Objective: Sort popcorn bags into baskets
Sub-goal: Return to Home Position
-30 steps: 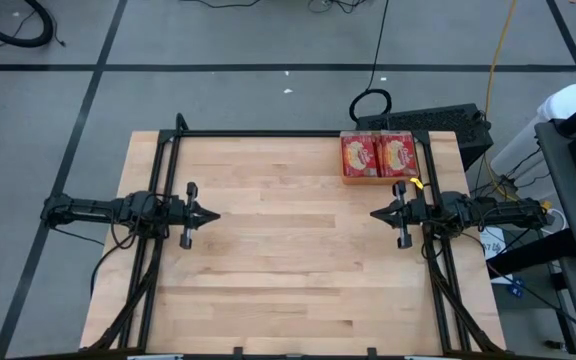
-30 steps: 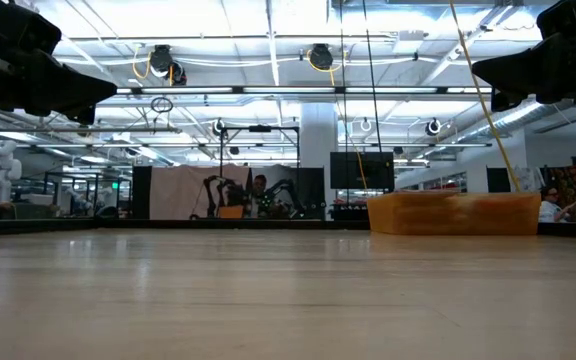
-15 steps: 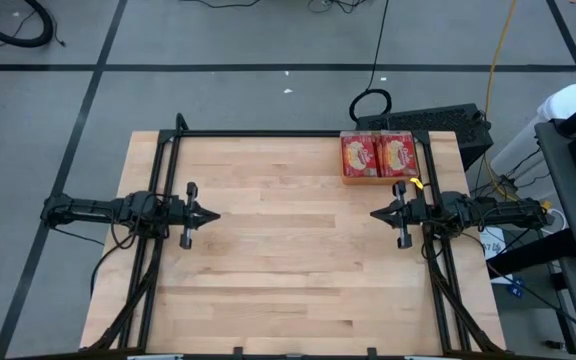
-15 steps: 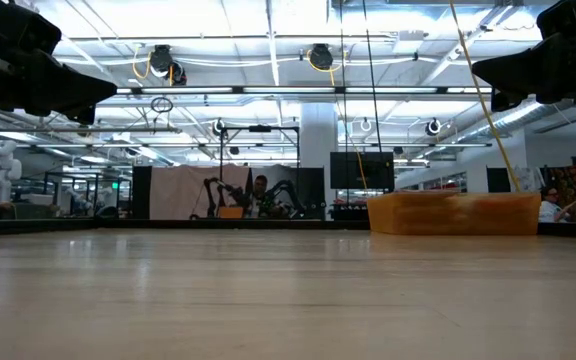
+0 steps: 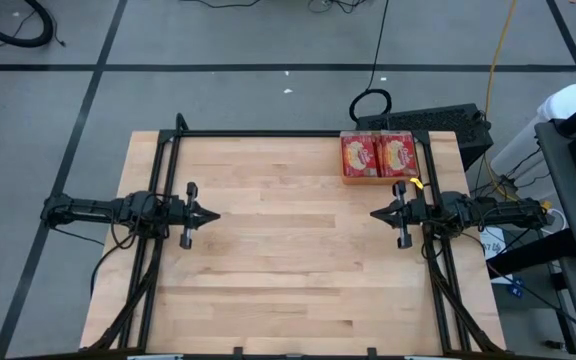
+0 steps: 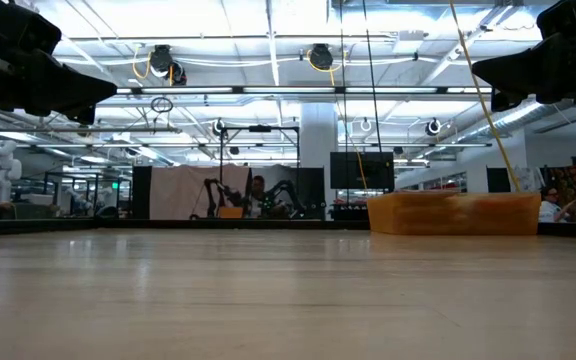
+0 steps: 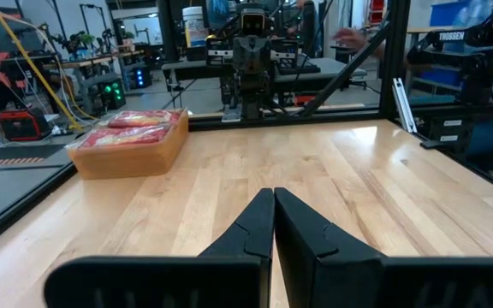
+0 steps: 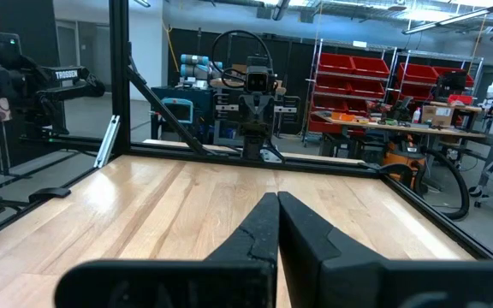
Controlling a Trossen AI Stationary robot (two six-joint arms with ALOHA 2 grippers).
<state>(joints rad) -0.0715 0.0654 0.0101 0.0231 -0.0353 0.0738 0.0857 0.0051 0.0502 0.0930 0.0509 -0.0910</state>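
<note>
An orange basket (image 5: 379,158) stands at the table's far right; two red popcorn bags (image 5: 380,153) lie flat in it side by side, picture faces up. The basket (image 7: 133,142) with the bags also shows in the left wrist view, and its wall (image 6: 453,213) in the low view. My left gripper (image 5: 214,214) hovers shut above the table's left side, pointing right, holding nothing. My right gripper (image 5: 375,213) hovers shut above the right side, just near of the basket, pointing left, holding nothing. Their shut fingertips show in the wrist views (image 7: 274,193) (image 8: 277,197).
A black metal frame (image 5: 268,133) runs along the table's far edge and down both sides. Bare wooden tabletop (image 5: 288,250) lies between the two grippers and toward the near edge. A person (image 6: 549,204) sits in the room beyond the table.
</note>
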